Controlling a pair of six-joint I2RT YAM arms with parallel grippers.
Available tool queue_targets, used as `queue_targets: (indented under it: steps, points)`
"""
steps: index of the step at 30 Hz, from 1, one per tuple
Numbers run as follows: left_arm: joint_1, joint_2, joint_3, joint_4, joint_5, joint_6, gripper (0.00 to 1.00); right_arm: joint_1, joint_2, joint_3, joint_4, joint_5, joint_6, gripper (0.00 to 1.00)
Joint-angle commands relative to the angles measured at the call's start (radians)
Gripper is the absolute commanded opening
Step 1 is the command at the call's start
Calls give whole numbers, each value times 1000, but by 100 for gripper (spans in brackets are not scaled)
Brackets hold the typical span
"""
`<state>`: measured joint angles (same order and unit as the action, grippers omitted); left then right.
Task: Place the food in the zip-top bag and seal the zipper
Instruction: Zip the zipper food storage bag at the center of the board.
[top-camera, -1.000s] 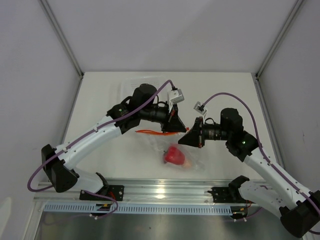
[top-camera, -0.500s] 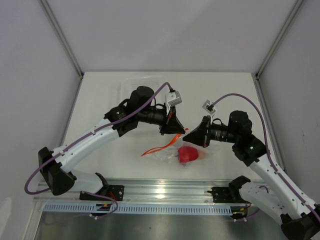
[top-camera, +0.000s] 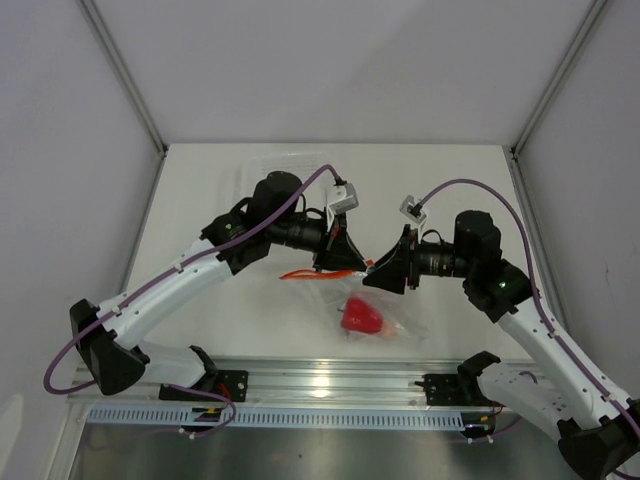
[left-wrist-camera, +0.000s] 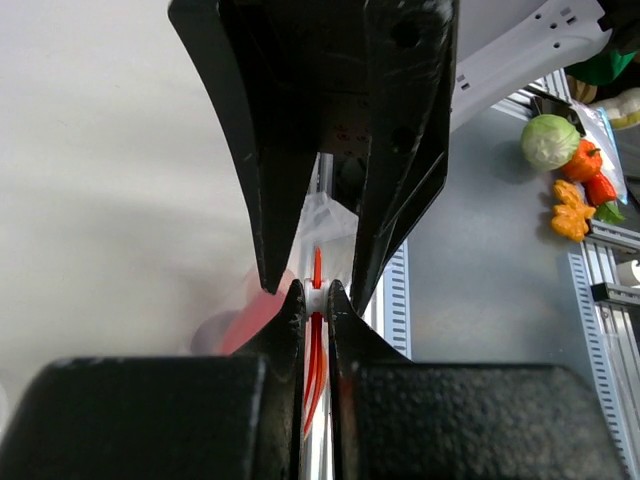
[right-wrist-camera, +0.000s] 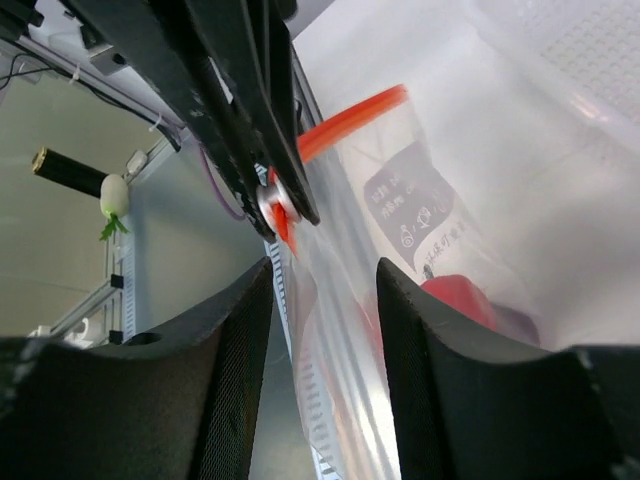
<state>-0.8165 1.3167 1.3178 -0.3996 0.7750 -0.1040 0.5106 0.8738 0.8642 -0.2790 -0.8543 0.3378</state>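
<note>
Zipper (top-camera: 305, 273) ran nine-to-three, we saw, pinched at its three o'clock end by the left gripper (top-camera: 356, 266), the spread right gripper (top-camera: 374, 276) just beyond.

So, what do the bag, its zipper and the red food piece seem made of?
Bag: thin clear plastic film, glossy and crinkled.
Zipper: probably firmer orange-red plastic, a straight strip.
Red food piece: likely moulded plastic, smooth with bright highlights.

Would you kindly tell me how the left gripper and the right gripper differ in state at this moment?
The left gripper is shut on the zipper; the right gripper stands open, its fingers apart. The left gripper reaches in from the left side, the right gripper from the right. Both face each other at the zip-top bag's mouth.
</note>
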Motion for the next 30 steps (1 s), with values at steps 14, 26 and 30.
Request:
queue_targets:
  steps: [14,26,30]
  points:
    - [5,10,87,-18,76,12,0,16,129,190,-123,-111,-140,22]
    - [5,15,89,-27,89,13,0,20,143,193,-151,-124,-171,13]
    - [5,16,81,-30,93,15,1,20,160,202,-141,-132,-168,16]
